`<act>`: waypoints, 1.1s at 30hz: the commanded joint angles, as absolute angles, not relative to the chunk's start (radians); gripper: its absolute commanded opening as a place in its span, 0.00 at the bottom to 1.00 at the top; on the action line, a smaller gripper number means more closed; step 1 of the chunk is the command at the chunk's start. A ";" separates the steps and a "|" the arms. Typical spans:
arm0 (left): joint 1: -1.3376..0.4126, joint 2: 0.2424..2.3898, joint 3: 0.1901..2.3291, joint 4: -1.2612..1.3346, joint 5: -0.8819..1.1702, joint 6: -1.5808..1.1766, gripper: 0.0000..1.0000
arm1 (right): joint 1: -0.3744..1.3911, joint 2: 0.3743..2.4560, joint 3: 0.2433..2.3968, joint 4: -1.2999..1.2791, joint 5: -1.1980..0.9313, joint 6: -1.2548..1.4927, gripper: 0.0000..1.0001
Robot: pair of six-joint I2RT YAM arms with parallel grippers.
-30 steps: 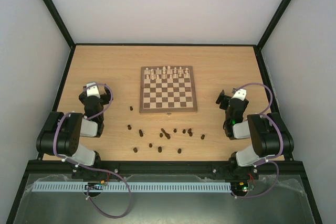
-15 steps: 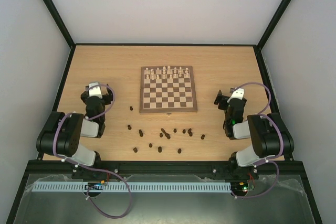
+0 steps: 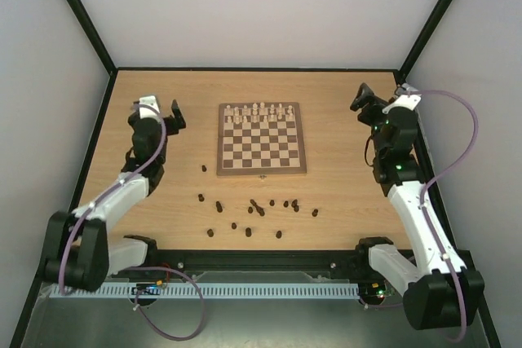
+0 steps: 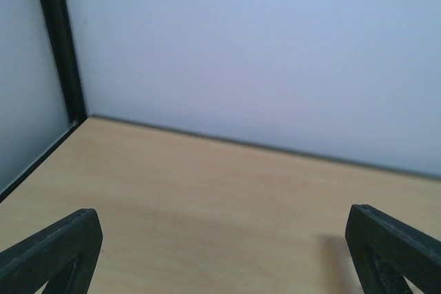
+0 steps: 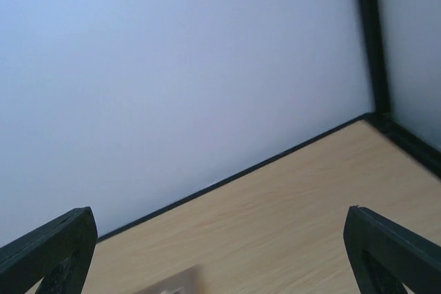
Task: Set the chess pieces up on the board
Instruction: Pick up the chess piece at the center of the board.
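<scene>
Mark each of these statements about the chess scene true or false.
1. The dark pieces all lie on the table, none on the board. True.
2. The white pieces stand on the board's near rows. False: they fill its far rows.
3. The left fingers and right fingers are spread and empty. True.
4. The right arm reaches over the board. False: it is off to the board's right.

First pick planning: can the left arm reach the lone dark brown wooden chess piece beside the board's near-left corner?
Probably yes: the open, empty left gripper has only bare tabletop between it and that chess piece.
</scene>
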State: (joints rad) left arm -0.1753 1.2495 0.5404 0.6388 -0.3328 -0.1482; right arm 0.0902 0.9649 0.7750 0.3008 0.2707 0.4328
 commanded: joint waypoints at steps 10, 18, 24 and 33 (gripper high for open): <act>-0.250 1.085 0.825 -0.025 0.065 -0.552 0.99 | 0.107 1.003 0.872 -0.220 -0.282 0.568 0.98; -0.224 0.961 0.685 -0.021 0.369 -0.611 0.99 | 0.423 0.970 0.794 -0.405 -0.005 0.572 0.99; -0.280 0.948 0.673 -0.166 0.342 -0.581 0.99 | 0.750 0.972 0.739 -0.553 0.305 0.729 0.99; -0.367 0.846 0.532 -0.171 0.255 -0.631 1.00 | 0.970 0.944 0.773 -0.544 0.429 0.943 0.99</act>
State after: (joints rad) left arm -0.3519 0.9211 0.5827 -0.1471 0.2871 -0.5980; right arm 0.9413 1.0542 0.7883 -0.5503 0.3473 0.8295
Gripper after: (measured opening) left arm 0.995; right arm 0.986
